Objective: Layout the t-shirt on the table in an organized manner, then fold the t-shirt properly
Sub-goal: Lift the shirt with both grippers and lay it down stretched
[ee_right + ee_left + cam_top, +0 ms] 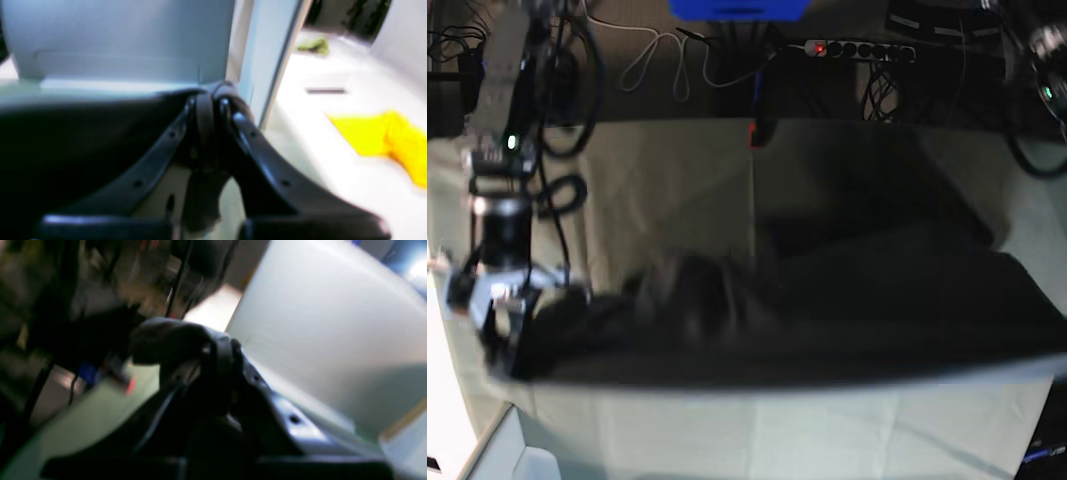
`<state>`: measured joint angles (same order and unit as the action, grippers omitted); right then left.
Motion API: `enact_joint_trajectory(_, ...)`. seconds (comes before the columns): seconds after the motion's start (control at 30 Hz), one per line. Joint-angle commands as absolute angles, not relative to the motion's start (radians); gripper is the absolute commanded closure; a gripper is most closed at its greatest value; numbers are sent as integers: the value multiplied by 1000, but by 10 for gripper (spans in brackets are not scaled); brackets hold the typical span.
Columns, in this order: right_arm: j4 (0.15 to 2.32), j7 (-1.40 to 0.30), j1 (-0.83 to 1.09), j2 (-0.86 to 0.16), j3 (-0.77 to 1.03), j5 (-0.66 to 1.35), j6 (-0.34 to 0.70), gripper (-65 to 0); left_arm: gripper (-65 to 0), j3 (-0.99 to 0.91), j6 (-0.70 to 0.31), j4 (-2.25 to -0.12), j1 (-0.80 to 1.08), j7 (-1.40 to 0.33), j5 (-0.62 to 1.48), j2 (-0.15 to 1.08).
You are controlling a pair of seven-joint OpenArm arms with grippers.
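Note:
The dark grey t-shirt (827,300) hangs stretched in a wide band high over the table (777,430), reaching from the left side to the right edge of the base view. My right gripper (502,320) is at the left end, shut on a corner of the shirt. Its wrist view shows the jaws (213,100) pinched together on dark t-shirt (83,140) cloth that spreads to the left. My left gripper (218,351) is shut on a bunched fold of the t-shirt (166,340). It lies past the right edge of the base view. All views are blurred.
A power strip (857,48), cables (662,60) and a blue object (737,8) lie behind the table's far edge, where a red clamp (752,130) sits. A white box (517,455) stands at the near left corner. A yellow cloth (383,133) lies off the table.

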<state>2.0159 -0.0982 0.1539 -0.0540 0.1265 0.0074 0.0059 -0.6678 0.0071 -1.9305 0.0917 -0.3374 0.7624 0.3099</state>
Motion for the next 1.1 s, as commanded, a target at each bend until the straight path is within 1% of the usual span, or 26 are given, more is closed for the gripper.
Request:
enact_joint_trajectory(0.0,2034,-59,96,-58,130,4,2,0,-1,-667,12,-1945,42,-306,759,337)
enact_joint_trajectory(0.17,2031,-61,-128,-42,124,2,1,0,-1,-556,12,-1945,-168,-306,756,394)
enact_joint_trajectory(0.33,2034,-50,-219,-16,128,1,1,0,-1,-486,8,-1985,-248,-300,657,414)
enact_joint_trajectory(0.4,2034,-25,-228,-15,125,1,1,0,-1,-489,5,-2002,-249,-294,644,414)
enact_joint_trajectory(0.53,2032,94,-219,-15,124,1,1,0,-1,-522,5,-2020,-248,-292,647,406)
enact_joint_trajectory(0.7,2034,216,-196,-19,128,1,1,0,-1,-581,4,-2026,-245,-292,647,349)
enact_joint_trajectory(0.87,2034,326,-163,-21,128,1,1,0,-1,-648,4,-2028,-168,-292,648,314)
enact_joint_trajectory(1.07,1997,335,-189,-19,120,1,1,0,-1,-645,4,-2026,-134,-292,648,305)
